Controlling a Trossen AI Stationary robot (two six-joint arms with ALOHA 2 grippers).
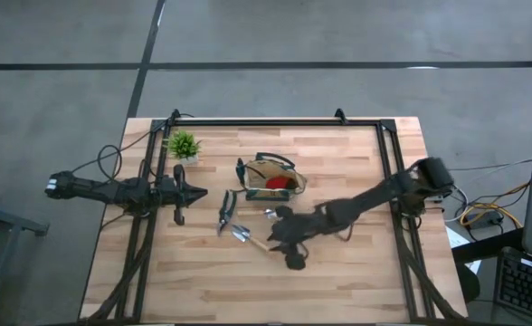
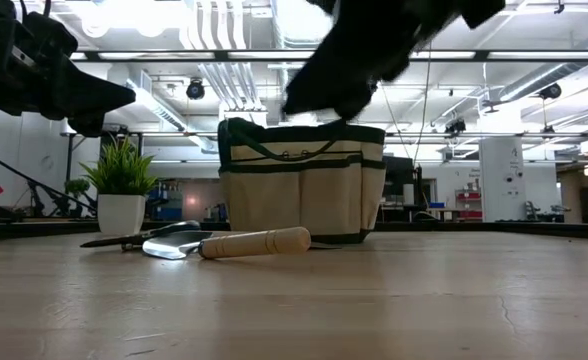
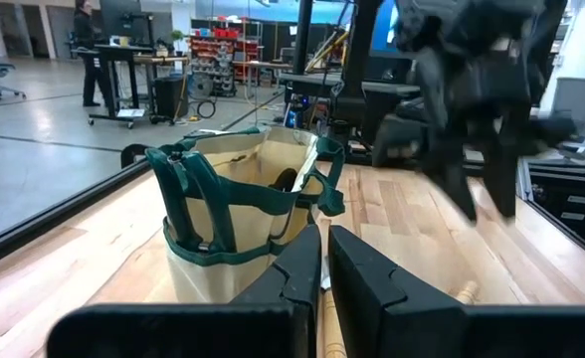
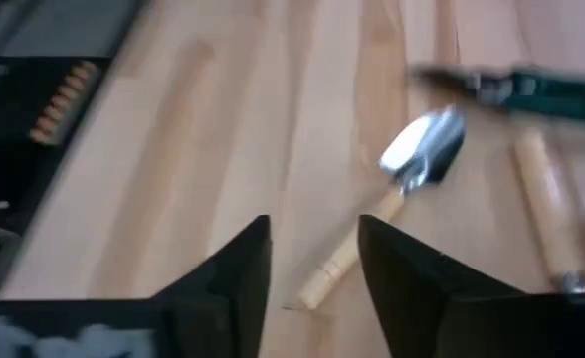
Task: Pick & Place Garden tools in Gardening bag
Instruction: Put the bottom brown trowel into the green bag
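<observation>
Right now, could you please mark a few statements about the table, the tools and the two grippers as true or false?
1. The trowel lies on the table, outside the gardening bag. True.
2. The right gripper is shut on the trowel. False: it is open, above the table, and the trowel's wooden handle lies on the wood ahead of it.
3. The potted plant stands inside the bag. False: it stands on the table near the far left corner, apart from the bag.
4. The left gripper is shut and holds nothing. True.
5. Something red shows inside the bag. True, in the high view.
</observation>
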